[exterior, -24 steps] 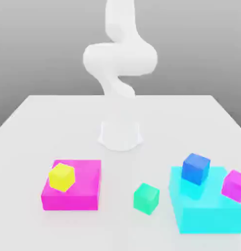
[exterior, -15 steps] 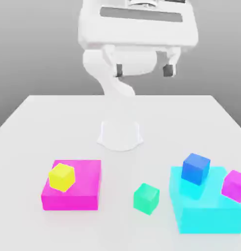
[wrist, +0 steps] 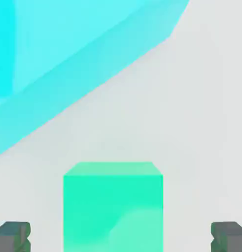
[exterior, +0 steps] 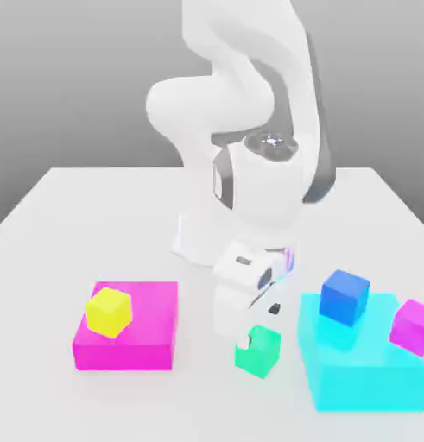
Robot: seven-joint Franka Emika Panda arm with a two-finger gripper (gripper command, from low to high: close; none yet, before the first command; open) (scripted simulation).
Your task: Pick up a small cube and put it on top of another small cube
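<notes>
- Exterior view: the gripper hangs low over the white table, spread wide at the teal-green cube, gripping nothing. The blue cube sits on the big cyan block, at two o'clock from the teal-green cube.
- Hand view: the teal-green cube stands between the dark fingertips, gaps on both sides; the cyan block lies at eleven o'clock.

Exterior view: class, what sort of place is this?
Probably a simulated robot test bench: a plain white table, flat-coloured blocks such as the big cyan block and teal-green cube, and a featureless grey backdrop.
</notes>
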